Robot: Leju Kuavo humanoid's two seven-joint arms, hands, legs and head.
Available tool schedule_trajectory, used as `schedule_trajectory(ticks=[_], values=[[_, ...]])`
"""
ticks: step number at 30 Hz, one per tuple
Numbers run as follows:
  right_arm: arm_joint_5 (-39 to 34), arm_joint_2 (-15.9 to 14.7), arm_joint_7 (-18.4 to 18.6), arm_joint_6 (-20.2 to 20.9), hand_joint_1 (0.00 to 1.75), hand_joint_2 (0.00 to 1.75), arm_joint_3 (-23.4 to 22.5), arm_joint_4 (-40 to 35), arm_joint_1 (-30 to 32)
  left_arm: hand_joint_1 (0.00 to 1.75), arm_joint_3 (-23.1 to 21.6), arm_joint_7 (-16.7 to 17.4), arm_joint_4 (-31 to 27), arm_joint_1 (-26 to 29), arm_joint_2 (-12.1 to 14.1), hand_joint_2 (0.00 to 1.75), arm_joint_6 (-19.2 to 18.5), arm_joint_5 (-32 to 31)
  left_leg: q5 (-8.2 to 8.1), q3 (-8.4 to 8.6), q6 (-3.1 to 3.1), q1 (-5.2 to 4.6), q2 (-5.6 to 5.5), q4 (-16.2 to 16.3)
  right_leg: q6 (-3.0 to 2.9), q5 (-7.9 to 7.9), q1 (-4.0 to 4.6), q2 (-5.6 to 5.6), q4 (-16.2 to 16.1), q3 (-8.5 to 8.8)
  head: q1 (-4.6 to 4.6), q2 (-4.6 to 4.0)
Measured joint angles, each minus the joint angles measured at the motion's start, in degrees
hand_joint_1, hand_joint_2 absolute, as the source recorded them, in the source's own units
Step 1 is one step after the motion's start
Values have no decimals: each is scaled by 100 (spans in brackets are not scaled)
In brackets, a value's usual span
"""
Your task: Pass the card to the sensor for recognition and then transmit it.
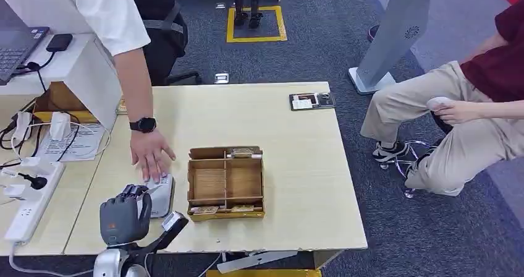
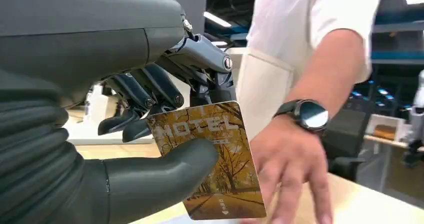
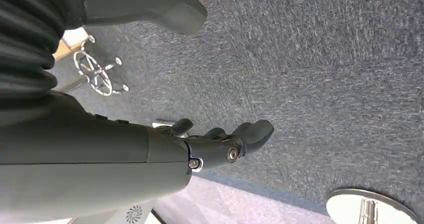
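Observation:
My left hand (image 1: 125, 214) hovers over the table's (image 1: 303, 166) near left corner. It pinches a yellow hotel card (image 2: 220, 159) between thumb (image 2: 155, 181) and fingers (image 2: 150, 91), the printed face toward the wrist camera. Just beyond the hand lies the grey-white sensor (image 1: 162, 198). A person's hand (image 1: 151, 156) with a black watch (image 2: 307, 115) rests on the sensor's far end, close beside the card. My right hand (image 3: 220, 144) hangs over grey carpet, fingers loosely apart, holding nothing.
A wooden divided box (image 1: 226, 181) with cards along its front stands right of the sensor. A black tray (image 1: 312, 101) lies at the far right edge. A power strip (image 1: 31, 206) and cables fill the left table. A seated person (image 1: 463, 122) is at the right.

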Motion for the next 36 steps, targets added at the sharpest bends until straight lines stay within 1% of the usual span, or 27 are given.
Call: schedule_trajectory(ticks=[4,7,10,14,18,22,27,31,36], values=[[-13,-2,7,0,0,175,20,9,0,175,-101,655,127,-106,50,175,0,-245,0,-2,0,0,-3,0,0,0,0,-2,0,2,0,0],[-31,-9,7,0,0,175,33,24,-1,175,-230,909,250,-192,81,175,0,-331,0,-2,0,0,-5,0,0,0,0,-4,0,3,0,0],[-42,-24,7,0,0,175,37,39,0,175,-597,1446,441,-216,247,175,0,-289,0,-2,0,0,-5,0,0,0,0,-4,0,3,-2,0],[20,-46,-4,0,0,175,35,68,-9,175,-999,1663,788,-305,431,175,7,-342,0,-2,0,0,-11,0,0,-1,0,-8,0,6,0,0],[13,-59,-11,0,0,175,35,92,-9,175,-1344,1724,1186,-422,584,175,15,-246,0,0,0,0,-11,0,1,0,-1,-8,0,10,0,0],[9,-77,-15,0,0,175,35,114,-10,175,-1514,1647,1503,-552,675,175,15,-182,0,9,1,0,-16,-1,1,-1,-1,-16,0,24,0,0],[-2,-94,-33,0,0,175,35,138,-10,175,-1722,1645,1834,-683,793,175,15,-5,1,13,1,-1,-23,-1,2,-2,-1,-24,0,32,0,0],[-5,-105,-41,0,0,175,35,151,-11,175,-1838,1645,1998,-746,864,175,15,54,2,21,3,-1,-26,-1,3,-2,-1,-30,0,43,0,0],[-13,-116,-41,0,0,175,37,166,-11,175,-1921,1590,2020,-765,890,175,15,257,4,30,4,-1,-27,-1,4,0,-1,-31,0,53,0,0]])
